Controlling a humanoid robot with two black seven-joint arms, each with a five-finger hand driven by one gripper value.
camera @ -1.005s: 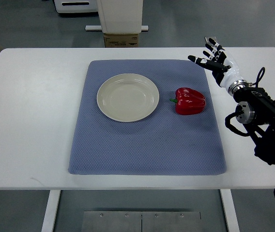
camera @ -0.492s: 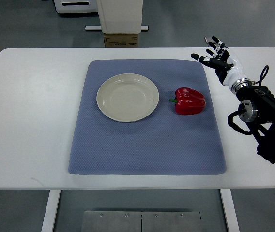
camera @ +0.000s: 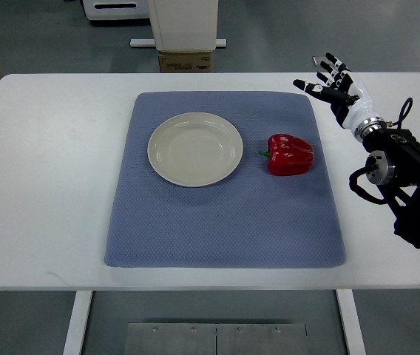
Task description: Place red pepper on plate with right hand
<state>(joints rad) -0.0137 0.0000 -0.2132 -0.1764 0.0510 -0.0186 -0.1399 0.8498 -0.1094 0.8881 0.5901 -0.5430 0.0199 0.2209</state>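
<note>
Top view. The glossy red bell pepper (camera: 291,154) lies on its side right of centre on the blue-grey textured mat (camera: 225,222), just beside the round cream ceramic plate (camera: 195,149) but not touching it. The right robot hand (camera: 333,83), at the upper right over the white bench (camera: 47,185), has its fingers spread and holds nothing. A sound grasp would likely descend over the pepper's body, closing across its width, clear of the green stem (camera: 265,154) pointing toward the plate.
</note>
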